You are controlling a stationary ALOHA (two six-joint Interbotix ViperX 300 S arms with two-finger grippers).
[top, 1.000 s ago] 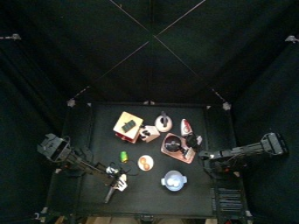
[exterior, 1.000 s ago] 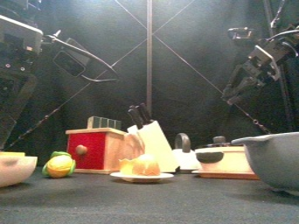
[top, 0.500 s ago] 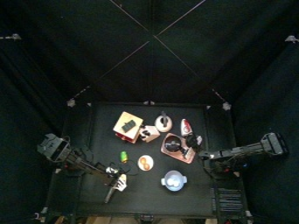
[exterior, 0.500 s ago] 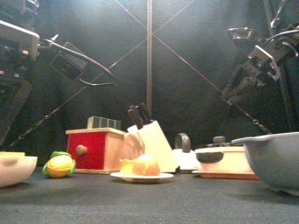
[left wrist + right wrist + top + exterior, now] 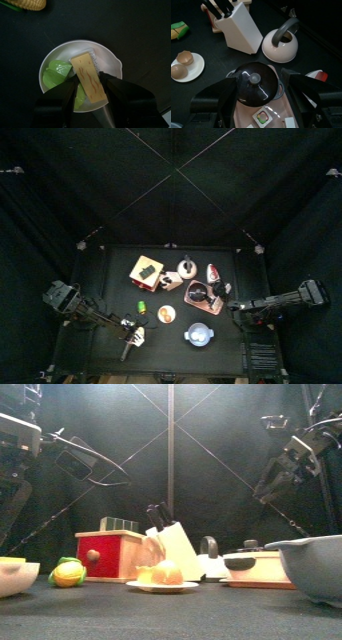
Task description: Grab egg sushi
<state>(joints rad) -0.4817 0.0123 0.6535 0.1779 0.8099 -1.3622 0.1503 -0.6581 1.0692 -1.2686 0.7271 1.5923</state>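
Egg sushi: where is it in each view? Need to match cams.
Top: hidden under the left gripper, front left of the table.
Front: egg sushi at far-left edge, in white bowl.
Left wrist: centre, between open jaws.
Right wrist: not in it.
Landmark: yellow-green toy by the bowl.

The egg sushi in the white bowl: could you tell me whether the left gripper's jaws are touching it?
Cannot tell. In the left wrist view the left gripper stands open around the egg sushi in the white bowl, but whether either jaw touches it is unclear.
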